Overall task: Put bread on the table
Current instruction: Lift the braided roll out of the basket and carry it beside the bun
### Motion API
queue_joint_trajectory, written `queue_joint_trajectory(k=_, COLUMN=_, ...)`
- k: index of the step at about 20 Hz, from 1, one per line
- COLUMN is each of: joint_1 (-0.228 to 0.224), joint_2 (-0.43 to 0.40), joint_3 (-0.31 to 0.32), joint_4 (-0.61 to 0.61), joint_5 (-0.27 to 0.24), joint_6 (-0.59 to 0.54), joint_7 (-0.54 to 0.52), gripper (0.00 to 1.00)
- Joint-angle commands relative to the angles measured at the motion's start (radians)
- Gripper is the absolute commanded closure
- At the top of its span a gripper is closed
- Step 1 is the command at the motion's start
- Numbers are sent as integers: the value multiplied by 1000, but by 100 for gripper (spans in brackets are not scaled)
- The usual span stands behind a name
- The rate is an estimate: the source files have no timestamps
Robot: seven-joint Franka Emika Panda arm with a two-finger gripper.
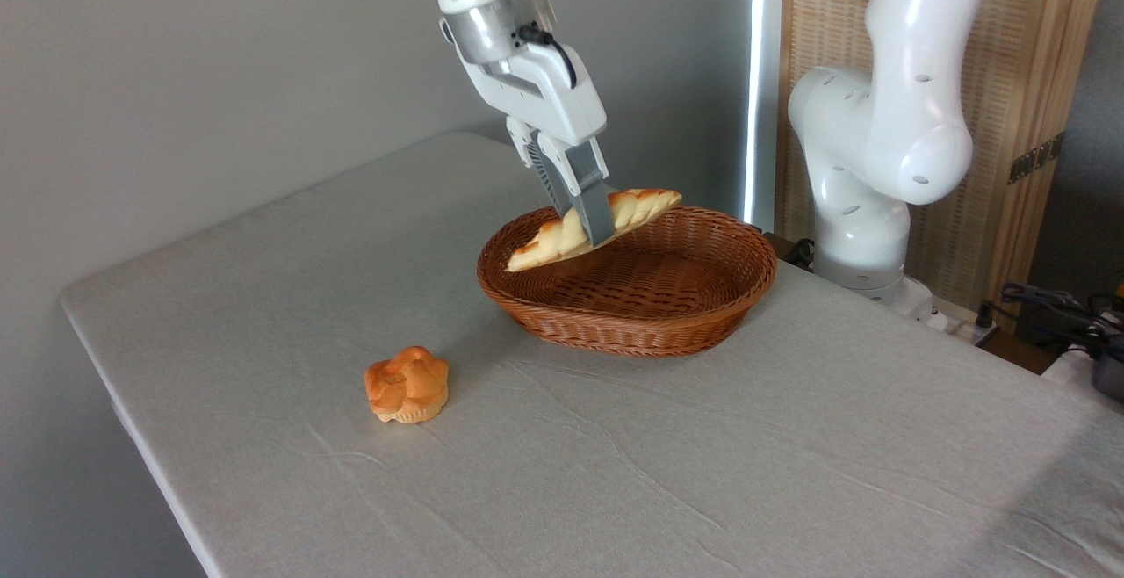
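Fixed camera view. The white arm's grey two-finger pincer (pixel 590 220) is clamped across the middle of the long braided golden loaf of bread (pixel 562 240), which hangs in the air over the brown oval wicker basket (pixel 694 314). The loaf's long axis runs crosswise to the fingers, tilted: one pointed end dips lower-left of the pincer above the basket's near rim, the other rises upper-right. Bare grey-white cloth of the desk (pixel 702 464) lies below and to the left of the pincer, beyond the rim. A small round orange bun (pixel 407 385) sits on the cloth, well apart, lower-left. Judged next: set the loaf on the cloth in front of the basket.
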Motion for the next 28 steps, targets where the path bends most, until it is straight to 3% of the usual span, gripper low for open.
queue_joint_trajectory(k=1, joint_1=-15, joint_2=55, joint_3=91, joint_4=107, joint_5=10, joint_6=19, joint_7=39, gripper=59)
queue_joint_trajectory(k=3, joint_1=-4, joint_2=74, joint_3=104, joint_4=106, joint_5=13, joint_6=66, joint_7=33, gripper=59)
queue_joint_trajectory(k=6, joint_1=2, joint_2=89, joint_3=159, joint_4=109, joint_5=29, joint_6=152, joint_7=29, gripper=36)
queue_joint_trajectory(k=8, joint_1=1, joint_2=120, joint_3=180, joint_4=104, joint_5=21, joint_6=209, joint_7=21, gripper=36)
queue_joint_trajectory(k=10, joint_1=1, joint_2=208, joint_3=196, joint_4=103, joint_5=19, joint_6=279, joint_7=20, gripper=34)
queue_joint_trajectory(k=14, joint_1=-9, joint_2=330, joint_3=200, joint_4=101, joint_5=-31, joint_6=467, joint_7=-7, gripper=0)
queue_joint_trajectory(k=19, joint_1=-7, joint_2=399, joint_3=193, joint_4=101, joint_5=-30, joint_6=541, joint_7=1, gripper=0)
queue_joint_trajectory(k=24, joint_1=-4, joint_2=407, joint_3=193, joint_4=100, joint_5=-16, joint_6=541, joint_7=7, gripper=0)
queue_joint_trajectory(k=28, joint_1=16, joint_2=396, joint_3=226, joint_4=110, joint_5=64, joint_6=544, joint_7=6, gripper=0)
